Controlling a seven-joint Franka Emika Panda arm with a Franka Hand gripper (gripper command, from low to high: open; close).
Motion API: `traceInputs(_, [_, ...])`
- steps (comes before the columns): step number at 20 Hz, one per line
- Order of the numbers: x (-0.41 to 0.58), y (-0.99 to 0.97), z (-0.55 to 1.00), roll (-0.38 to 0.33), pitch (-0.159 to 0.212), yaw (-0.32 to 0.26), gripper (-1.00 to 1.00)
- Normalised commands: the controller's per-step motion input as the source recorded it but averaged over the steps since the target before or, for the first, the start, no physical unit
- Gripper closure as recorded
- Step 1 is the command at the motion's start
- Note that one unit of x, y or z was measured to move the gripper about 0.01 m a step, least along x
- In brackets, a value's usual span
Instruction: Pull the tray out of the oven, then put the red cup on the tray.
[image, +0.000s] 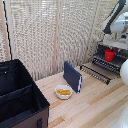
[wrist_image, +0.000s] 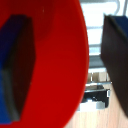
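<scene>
**A:** Where is your red cup (image: 109, 54) right now?

**B:** You have it up at the exterior view's right, let go between the gripper's open fingers over the open front of the oven (image: 118, 56); the wrist view shows the cup's red wall (wrist_image: 47, 60) filling most of the picture, with one dark finger (wrist_image: 15, 70) seen inside it and the other finger (wrist_image: 116, 60) outside, so your claw is open around the cup's wall.

**A:** And the tray?

**B:** Your tray (image: 97, 71) sticks out of the oven's front, its thin bars lying flat above the wooden table (image: 95, 105); the cup stands on the dark ridged surface.

**A:** Anything else near?

**B:** A dark-blue panel (image: 72, 76) stands upright beside a white bowl (image: 63, 92) of yellow pieces; a black fabric case (image: 20, 97) sits at the exterior view's left.
</scene>
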Motion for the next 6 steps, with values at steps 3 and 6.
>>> traceInputs(3, [0.095, 0.00, 0.74, 0.001, 0.054, -0.003, -1.00])
traceInputs(6, [0.061, 0.02, 0.81, -0.009, 0.076, 0.000, -1.00])
